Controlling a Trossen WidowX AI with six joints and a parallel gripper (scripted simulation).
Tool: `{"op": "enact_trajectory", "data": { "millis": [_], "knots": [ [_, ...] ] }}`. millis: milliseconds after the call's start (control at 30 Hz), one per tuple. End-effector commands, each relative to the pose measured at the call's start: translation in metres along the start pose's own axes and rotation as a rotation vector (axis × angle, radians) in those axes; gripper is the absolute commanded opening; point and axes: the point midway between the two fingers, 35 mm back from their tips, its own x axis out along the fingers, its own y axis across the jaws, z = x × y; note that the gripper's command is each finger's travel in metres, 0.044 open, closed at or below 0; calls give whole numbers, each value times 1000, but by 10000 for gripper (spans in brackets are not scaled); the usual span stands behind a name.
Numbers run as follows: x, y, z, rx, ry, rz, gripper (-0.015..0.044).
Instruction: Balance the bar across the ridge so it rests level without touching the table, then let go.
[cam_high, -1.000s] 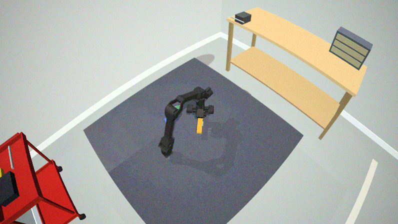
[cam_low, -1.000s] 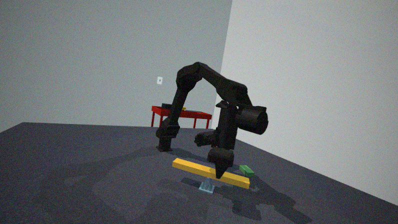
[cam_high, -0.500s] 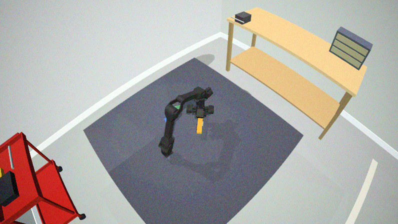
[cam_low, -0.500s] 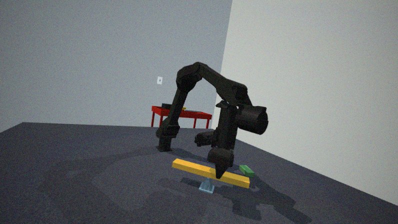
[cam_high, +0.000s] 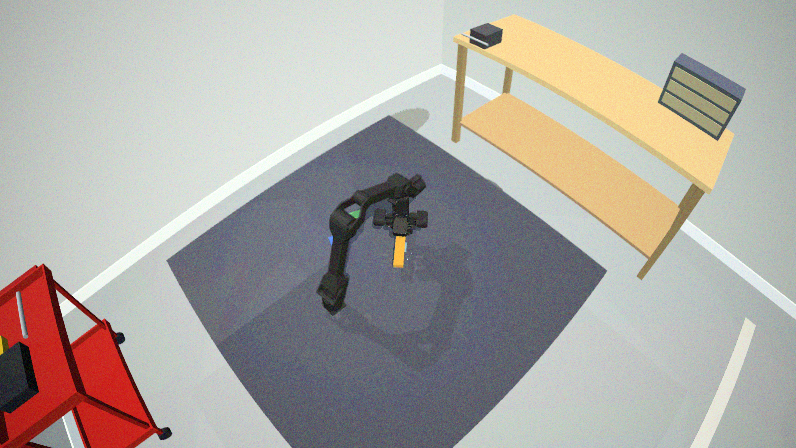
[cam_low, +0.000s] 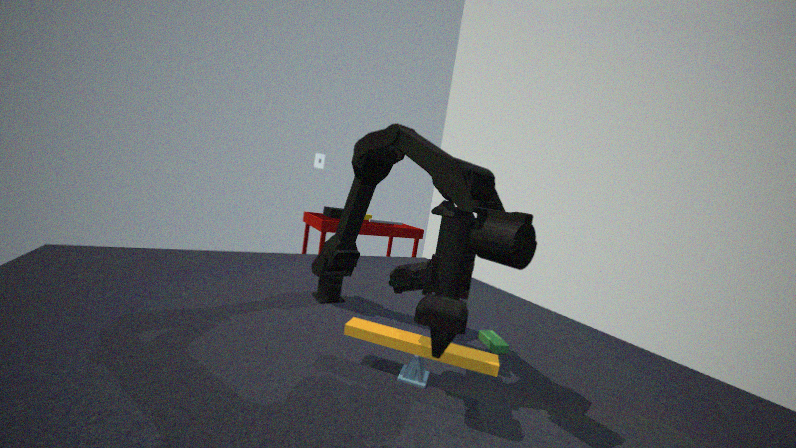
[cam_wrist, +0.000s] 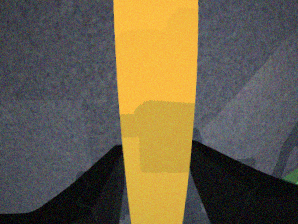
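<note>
Orange bar (cam_wrist: 157, 65) runs top to bottom between dark gripper (cam_wrist: 156, 149) fingers; green sliver (cam_wrist: 292, 177) at right edge.
</note>
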Motion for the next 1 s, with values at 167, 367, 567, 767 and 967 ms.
{"op": "enact_trajectory", "data": {
  "millis": [167, 367, 567, 767, 967],
  "knots": [
    [0, 0, 0, 0, 0, 0, 185],
    [0, 0, 0, 0, 0, 0, 185],
    [0, 0, 0, 0, 0, 0, 264],
    [0, 0, 0, 0, 0, 0, 421],
    [-16, 2, -2, 0, 0, 0, 440]
  ]
}}
